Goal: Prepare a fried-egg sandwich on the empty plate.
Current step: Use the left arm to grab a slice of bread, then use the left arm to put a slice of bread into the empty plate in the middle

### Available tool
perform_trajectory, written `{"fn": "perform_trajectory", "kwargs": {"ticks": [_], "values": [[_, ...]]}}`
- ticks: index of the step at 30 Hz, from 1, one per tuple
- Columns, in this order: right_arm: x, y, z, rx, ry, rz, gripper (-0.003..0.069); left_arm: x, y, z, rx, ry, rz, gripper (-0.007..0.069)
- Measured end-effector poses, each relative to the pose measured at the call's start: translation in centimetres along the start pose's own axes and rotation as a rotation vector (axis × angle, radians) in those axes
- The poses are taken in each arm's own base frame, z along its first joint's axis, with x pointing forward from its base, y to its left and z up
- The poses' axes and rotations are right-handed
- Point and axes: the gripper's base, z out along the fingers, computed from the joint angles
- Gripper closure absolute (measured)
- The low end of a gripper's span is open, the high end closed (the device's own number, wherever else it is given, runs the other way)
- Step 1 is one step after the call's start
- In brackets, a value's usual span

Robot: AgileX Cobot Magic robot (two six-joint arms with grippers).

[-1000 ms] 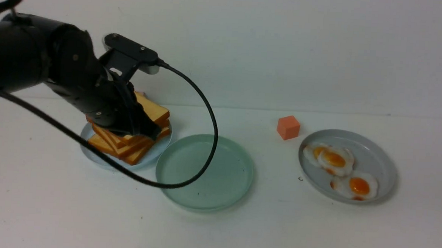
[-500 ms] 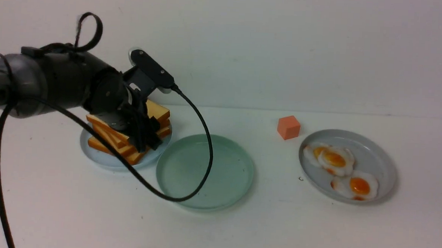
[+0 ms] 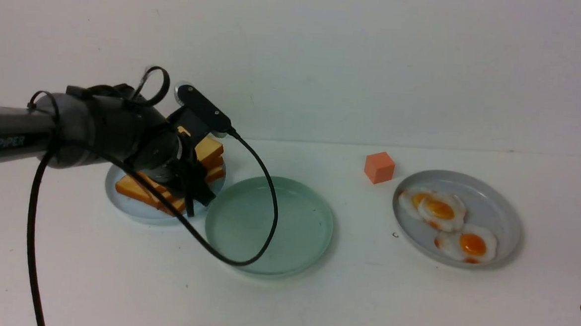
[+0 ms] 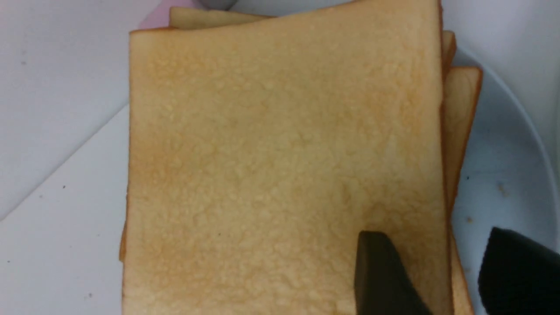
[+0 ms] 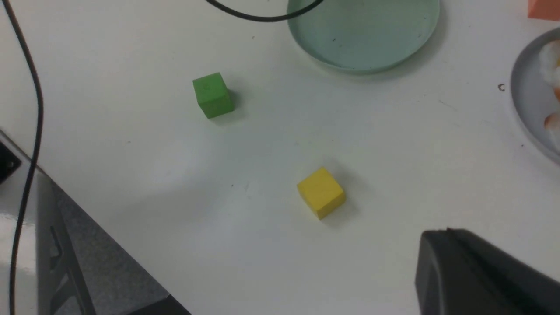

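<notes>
left gripper [image 4: 439, 267] parted around one edge of the top toast [image 4: 284, 153], nothing gripped | right gripper [image 5: 455, 267] closed, empty | pinch only top slice, lift level, clear light-blue plate's rim [image 3: 119, 206]

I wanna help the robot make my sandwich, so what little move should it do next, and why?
Maybe the left gripper should ease down a little, then close on the top toast slice: its open fingers straddle that slice's edge, and the green plate has no bread yet.
</notes>
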Motion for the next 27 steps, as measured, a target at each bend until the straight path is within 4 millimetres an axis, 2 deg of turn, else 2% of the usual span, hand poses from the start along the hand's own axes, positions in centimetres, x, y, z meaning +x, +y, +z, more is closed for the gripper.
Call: {"fn": "perform_trajectory", "kwargs": {"ticks": [3,4,6,11,14,15,20,22,23,27], "values": [[0.0,0.1,0.0,-0.011,-0.002,0.006,0.0637,0.0,0.1,0.0,-0.015,0.001,0.028,0.0484],[0.0,0.1,0.0,-0.013,-0.003,0.007,0.0637,0.0,0.1,0.0,-0.016,0.001,0.03,0.0501],[0.0,0.1,0.0,-0.014,-0.003,0.008,0.0634,-0.1,0.1,0.0,-0.025,0.0,0.06,0.0599],[0.0,0.1,0.0,-0.014,-0.003,0.008,0.0631,-0.2,0.6,-0.9,-0.044,0.005,0.068,0.0617],[-0.1,0.3,0.0,-0.031,-0.007,0.017,0.0628,-1.1,1.5,-3.3,-0.073,-0.038,0.053,0.0617],[-0.1,0.3,0.0,-0.032,-0.007,0.018,0.0628,-1.2,1.5,-3.4,-0.075,-0.042,0.052,0.0617],[-0.1,0.3,0.0,-0.034,-0.007,0.019,0.0624,-2.6,2.3,-7.8,-0.097,-0.124,0.005,0.0617],[-0.1,0.2,0.0,-0.027,-0.006,0.015,0.0624,-3.3,1.4,-9.9,-0.078,-0.159,-0.009,0.0617],[0.0,0.2,0.0,-0.018,-0.004,0.01,0.0623,-3.8,0.3,-10.8,-0.051,-0.18,-0.01,0.0617],[0.0,0.0,0.0,-0.003,0.002,0.001,0.0621,-4.5,-4.5,-12.3,0.06,-0.219,0.063,0.0617]]}}
